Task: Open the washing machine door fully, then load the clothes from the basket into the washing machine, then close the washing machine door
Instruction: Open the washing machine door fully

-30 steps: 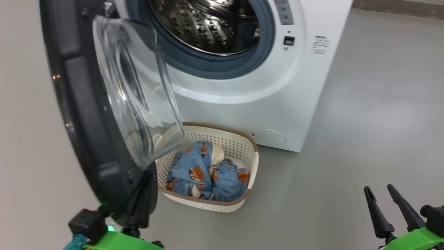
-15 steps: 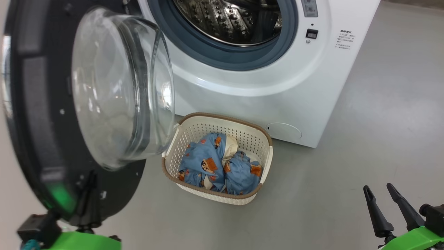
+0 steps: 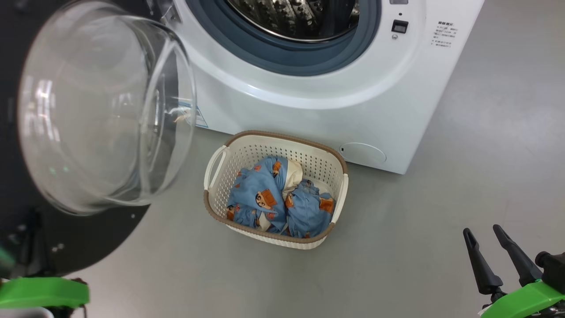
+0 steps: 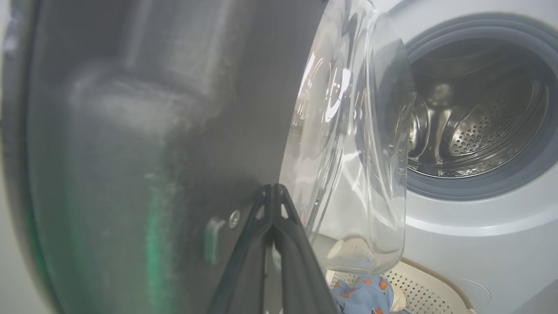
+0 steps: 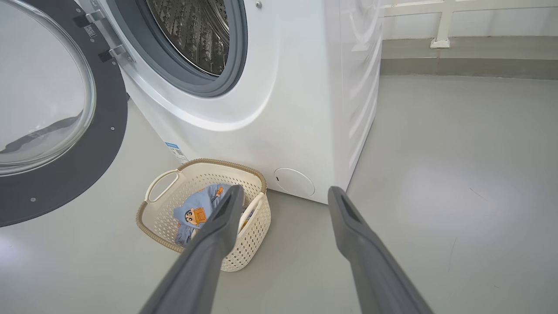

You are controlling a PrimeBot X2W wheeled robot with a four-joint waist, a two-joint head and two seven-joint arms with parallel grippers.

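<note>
While the left gripper [image 4: 272,192], pinched together, pushes the washing machine door [image 3: 95,236] away from the washing machine [image 3: 309,110] for loading room, the right gripper [image 3: 482,230] hangs spread, empty.

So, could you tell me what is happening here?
The left gripper, shut, is against the inner face of the large round black glass-windowed door, swung wide from the big white front-loading washing machine. The light blue cartoon-print clothes lie in the small cream perforated plastic basket on the floor. The right gripper is open and empty.
</note>
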